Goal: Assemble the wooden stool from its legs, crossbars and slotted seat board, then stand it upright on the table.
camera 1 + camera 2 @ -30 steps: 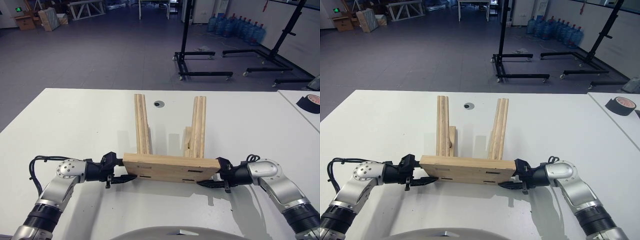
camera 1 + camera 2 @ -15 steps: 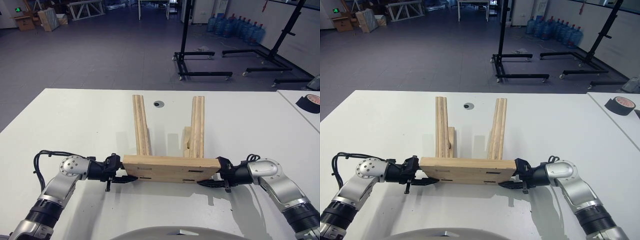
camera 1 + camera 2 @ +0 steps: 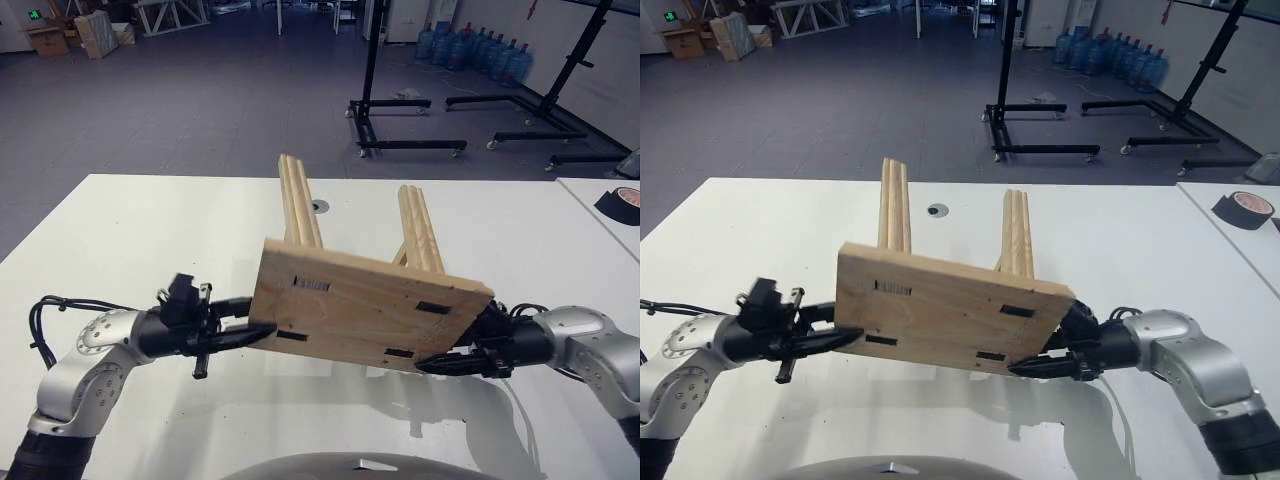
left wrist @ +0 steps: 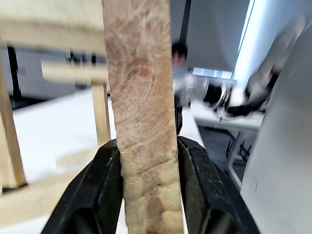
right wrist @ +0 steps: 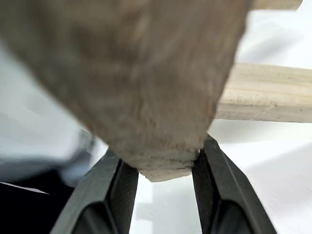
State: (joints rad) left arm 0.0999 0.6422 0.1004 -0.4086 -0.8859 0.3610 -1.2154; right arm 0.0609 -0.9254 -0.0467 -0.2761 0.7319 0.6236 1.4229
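The assembled wooden stool hangs tilted above the white table point(image 3: 150, 230), its slotted seat board point(image 3: 365, 315) facing me and its legs point(image 3: 298, 205) pointing away and down. My left gripper point(image 3: 250, 332) is shut on the seat board's left edge, and the black fingers point(image 4: 100, 187) squeeze the board's end grain point(image 4: 141, 122). My right gripper point(image 3: 440, 363) is shut on the board's lower right corner, where its fingers point(image 5: 212, 190) pinch the wood point(image 5: 146, 97). A crossbar point(image 4: 73, 70) joins the legs behind the board.
A black tape roll point(image 3: 618, 203) lies on the neighbouring table at the far right. A small round hole point(image 3: 319, 207) sits in the tabletop behind the stool. Black wheeled frames point(image 3: 410, 110) and blue water bottles point(image 3: 480, 55) stand on the floor beyond.
Both grippers have lifted the stool off the table and tipped it, so the seat board's top now faces me more fully and the legs angle downward. The left side rose higher than the right.
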